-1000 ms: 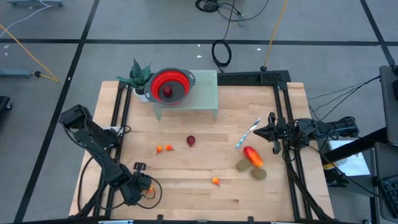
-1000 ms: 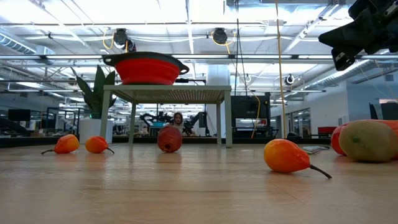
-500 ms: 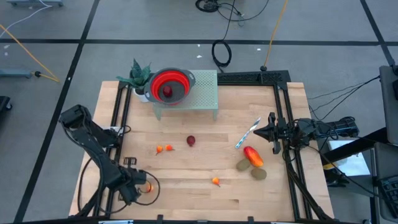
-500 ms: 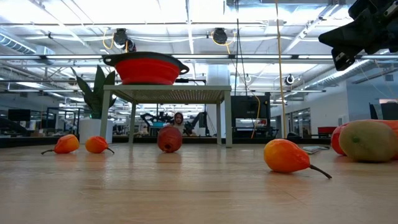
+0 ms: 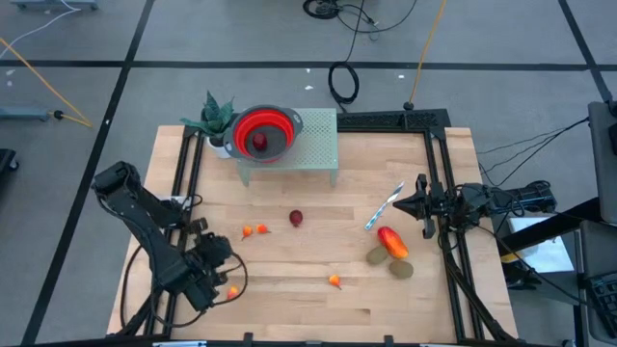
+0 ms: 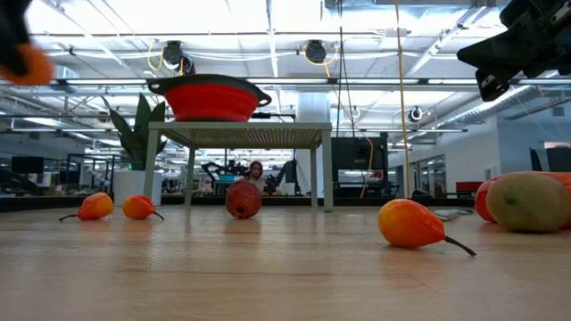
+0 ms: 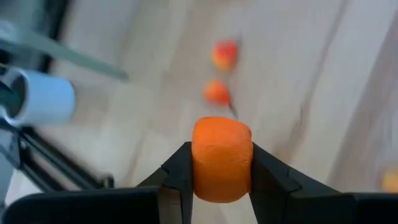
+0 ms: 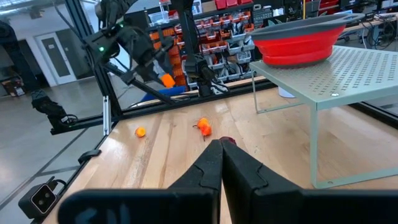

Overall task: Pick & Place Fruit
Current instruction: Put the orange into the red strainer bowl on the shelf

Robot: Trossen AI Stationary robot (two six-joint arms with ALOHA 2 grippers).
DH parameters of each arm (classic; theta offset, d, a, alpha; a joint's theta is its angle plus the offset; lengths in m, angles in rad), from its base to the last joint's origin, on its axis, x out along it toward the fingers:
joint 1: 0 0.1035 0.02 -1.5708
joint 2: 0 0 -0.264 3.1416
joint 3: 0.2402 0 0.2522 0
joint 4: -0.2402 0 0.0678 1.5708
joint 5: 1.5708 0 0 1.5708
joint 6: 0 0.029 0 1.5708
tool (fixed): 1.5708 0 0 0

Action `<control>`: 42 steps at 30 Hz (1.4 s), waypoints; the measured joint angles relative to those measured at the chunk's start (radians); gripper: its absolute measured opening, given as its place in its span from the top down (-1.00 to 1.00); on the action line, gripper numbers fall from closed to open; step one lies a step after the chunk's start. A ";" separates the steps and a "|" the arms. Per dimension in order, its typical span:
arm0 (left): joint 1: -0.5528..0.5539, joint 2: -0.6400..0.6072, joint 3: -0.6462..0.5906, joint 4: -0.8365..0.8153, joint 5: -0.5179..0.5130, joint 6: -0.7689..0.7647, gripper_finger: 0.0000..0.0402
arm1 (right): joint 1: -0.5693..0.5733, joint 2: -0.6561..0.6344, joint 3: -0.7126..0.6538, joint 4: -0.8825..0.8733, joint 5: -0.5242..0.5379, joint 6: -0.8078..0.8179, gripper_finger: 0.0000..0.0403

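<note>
Left gripper [image 7: 221, 168] clamped on orange piece [image 7: 222, 158], lifted above table's [image 5: 289, 289] front-left part. Right gripper [image 8: 221, 152] fully closed, empty, parked at right edge near blue-white stick [image 5: 383, 207]. Two orange pieces [image 5: 254, 230] left of centre, dark red fruit [image 5: 296, 219] mid-table, another orange piece [image 5: 335, 281] toward front. Red-orange oval [image 5: 392, 241] touching two brownish-green ovals [image 5: 401, 269] on right. One dark red fruit [image 5: 260, 142] inside red bowl [image 5: 281, 125] on green stand [image 5: 318, 145].
</note>
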 joint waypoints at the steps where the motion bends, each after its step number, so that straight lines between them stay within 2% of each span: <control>1: 0.006 0.000 0.009 0.001 -0.043 -0.012 0.46 | 0.000 0.000 0.000 0.000 0.000 0.000 1.00; 6: 0.041 0.000 0.028 0.044 -0.226 -0.106 0.46 | 0.000 0.000 0.000 0.000 0.000 0.000 1.00; 15: 0.070 0.000 0.029 0.258 -0.574 -0.220 0.46 | 0.000 0.000 0.000 0.000 0.000 -0.003 1.00; 19: 0.077 0.000 0.029 0.354 -0.677 -0.270 0.46 | 0.000 0.000 0.000 0.000 0.000 -0.018 1.00; 24: 0.075 0.000 0.029 0.441 -0.734 -0.365 0.46 | 0.000 0.000 0.000 0.000 0.000 -0.018 1.00; 31: 0.073 0.000 0.029 0.511 -0.739 -0.606 0.46 | 0.000 0.000 0.000 0.000 0.001 -0.019 1.00; 34: 0.073 -0.001 0.029 0.544 -0.700 -0.738 0.46 | 0.000 0.000 0.000 0.000 0.001 -0.019 1.00; 38: 0.090 -0.009 0.029 0.571 -0.510 -0.872 0.46 | 0.000 0.000 0.000 0.000 0.001 -0.019 1.00; 42: 0.134 -0.008 0.029 0.633 -0.245 -0.849 0.46 | 0.000 0.000 0.000 0.000 0.001 -0.019 1.00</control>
